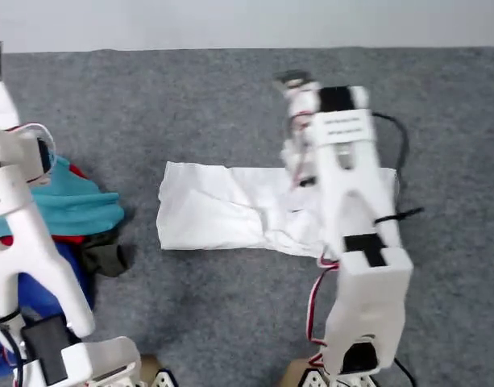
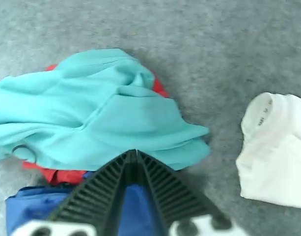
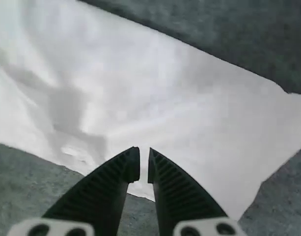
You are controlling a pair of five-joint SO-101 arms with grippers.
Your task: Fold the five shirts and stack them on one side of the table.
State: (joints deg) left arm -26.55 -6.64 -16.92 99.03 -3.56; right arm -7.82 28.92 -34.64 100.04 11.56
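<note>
The white shirt [image 1: 222,214] is lying partly folded mid-counter [image 1: 150,105], and the right arm [image 1: 351,201] is hanging over it. Its jaws are sitting almost closed, gripping nothing visible. The jaws of the left arm [image 1: 25,242] are pressing together — empty — over the teal shirt [image 2: 91,113], which is topping a red-and-blue heap [image 2: 27,216] at the counter's left side.

Grey, felt-like table [image 1: 190,105] spread wide, and right in the middle lies the white shirt [image 1: 222,214], flat on the cloth, folded into a long band with its surface rumpled. Over at the left edge there's a heap on that same grey surface: teal shirt [image 1: 77,205] on top, red shirt [image 1: 69,239] peeking out beneath, blue shirt [image 1: 76,270] at the near side, dark garment [image 1: 105,256] just beside it, well apart from the white one.
</note>
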